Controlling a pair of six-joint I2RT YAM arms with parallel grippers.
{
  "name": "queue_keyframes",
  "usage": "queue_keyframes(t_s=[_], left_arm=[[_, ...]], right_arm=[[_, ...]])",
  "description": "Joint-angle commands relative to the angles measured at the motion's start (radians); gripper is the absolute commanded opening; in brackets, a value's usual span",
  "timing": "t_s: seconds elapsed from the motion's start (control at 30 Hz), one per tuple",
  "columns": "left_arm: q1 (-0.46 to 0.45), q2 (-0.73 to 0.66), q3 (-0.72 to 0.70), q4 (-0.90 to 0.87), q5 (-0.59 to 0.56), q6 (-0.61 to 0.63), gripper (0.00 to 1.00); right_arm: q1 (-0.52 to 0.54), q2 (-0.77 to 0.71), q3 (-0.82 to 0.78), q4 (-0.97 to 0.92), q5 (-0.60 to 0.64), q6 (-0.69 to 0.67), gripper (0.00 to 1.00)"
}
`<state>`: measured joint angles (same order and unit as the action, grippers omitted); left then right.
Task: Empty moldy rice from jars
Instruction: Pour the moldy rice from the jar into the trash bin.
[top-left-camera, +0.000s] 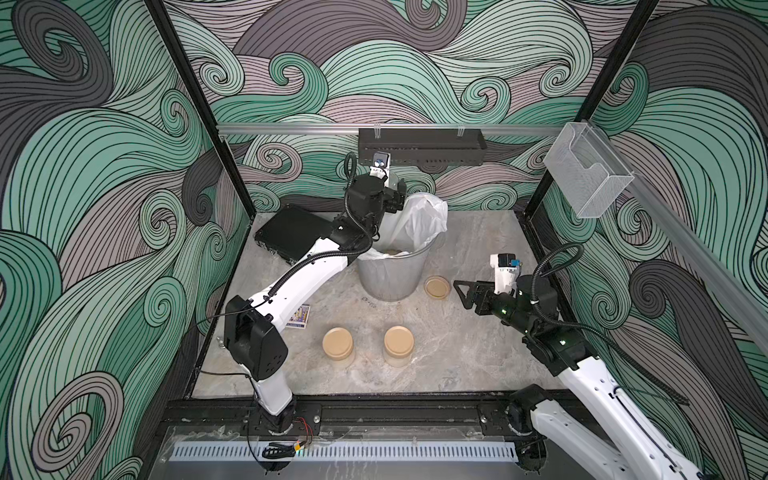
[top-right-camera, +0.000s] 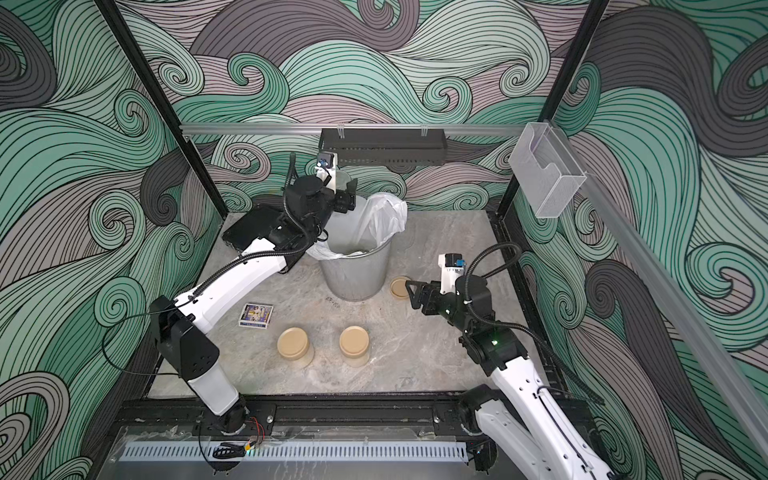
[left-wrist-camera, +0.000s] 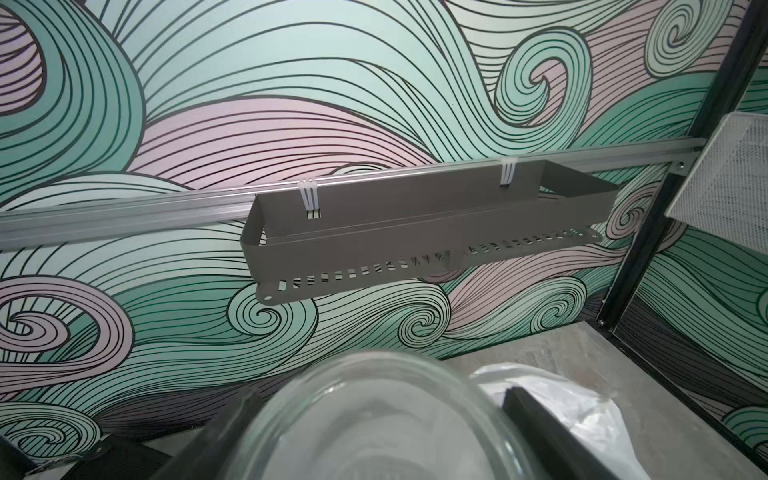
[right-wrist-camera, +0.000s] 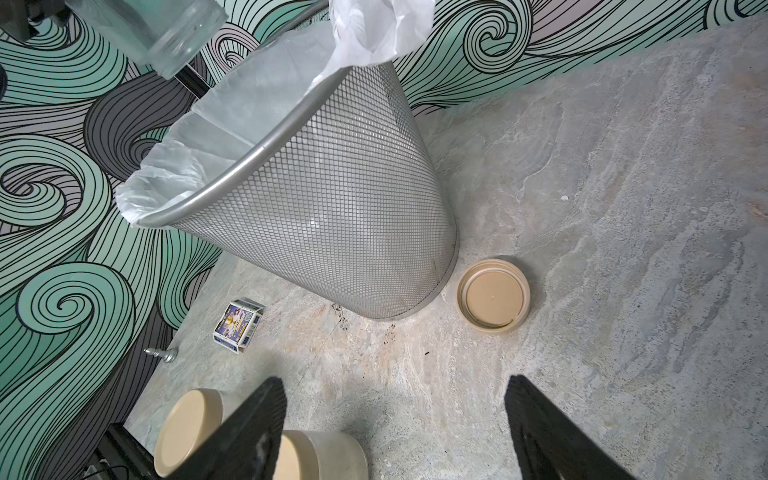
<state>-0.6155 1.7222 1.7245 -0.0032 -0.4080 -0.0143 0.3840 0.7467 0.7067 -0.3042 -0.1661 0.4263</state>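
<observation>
Left wrist view with both top views. Left gripper (left-wrist-camera: 376, 409) clamps a lidless clear jar (left-wrist-camera: 365, 436), tipped above the far-left side of the mesh wastebasket (top-left-camera: 392, 278). The glass looks empty, and a tan patch in the white liner (top-left-camera: 419, 220) is probably the moldy rice (top-left-camera: 392, 251). Right gripper (right-wrist-camera: 395, 415) hovers right of the basket, jaws wide apart with nothing between them. It is near the loose lid (top-left-camera: 437, 286), which lies inner face up on the table (top-left-camera: 457, 353).

The left lidded jar (top-left-camera: 338, 343) and right lidded jar (top-left-camera: 399, 340) stand near the front, judged unemptied.

Step in hand: close of one pour. The next move calls for setting the emptied jar down, then steadying a lidded jar while the free gripper unscrews it.

In the top views the wrist largely hides the held jar's mouth, so clinging grains cannot be ruled out.
</observation>
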Motion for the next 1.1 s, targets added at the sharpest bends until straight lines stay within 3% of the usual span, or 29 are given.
queue_keyframes(t_s=[0.0, 0.07, 0.13, 0.2, 0.27, 0.37, 0.5, 0.63, 0.87, 1.07], left_arm=[[-0.020, -0.077, -0.035, 0.109, 0.031, -0.028, 0.30], [-0.003, -0.052, -0.045, 0.156, -0.013, 0.002, 0.30], [0.053, 0.030, 0.100, 0.011, -0.030, -0.035, 0.30], [0.052, 0.037, 0.150, -0.056, -0.010, -0.064, 0.30], [0.016, -0.026, 0.061, 0.007, 0.043, -0.078, 0.29], [-0.029, -0.093, -0.100, 0.185, -0.001, -0.023, 0.28], [-0.012, -0.040, -0.042, 0.268, -0.108, 0.106, 0.28], [-0.021, -0.073, -0.150, 0.479, 0.007, 0.209, 0.27], [-0.039, -0.072, -0.206, 0.602, -0.017, 0.321, 0.26], [-0.056, -0.077, -0.263, 0.786, 0.032, 0.464, 0.24]], right_arm=[[-0.003, 0.003, 0.029, -0.006, 0.002, -0.009, 0.82], [-0.003, -0.001, 0.019, 0.008, 0.010, -0.002, 0.82], [-0.003, 0.004, 0.015, 0.033, -0.012, 0.008, 0.83], [-0.003, 0.015, 0.022, 0.032, -0.024, 0.008, 0.82], [-0.003, 0.017, 0.023, 0.022, -0.015, 0.007, 0.82], [-0.003, 0.004, 0.010, 0.033, 0.000, 0.018, 0.82], [-0.003, 0.005, 0.013, 0.031, -0.026, 0.009, 0.82], [-0.002, 0.001, 0.008, 0.024, -0.019, 0.009, 0.82], [-0.003, -0.008, -0.001, 0.027, -0.015, 0.016, 0.82], [-0.003, 0.006, -0.003, 0.040, -0.015, 0.014, 0.82]])
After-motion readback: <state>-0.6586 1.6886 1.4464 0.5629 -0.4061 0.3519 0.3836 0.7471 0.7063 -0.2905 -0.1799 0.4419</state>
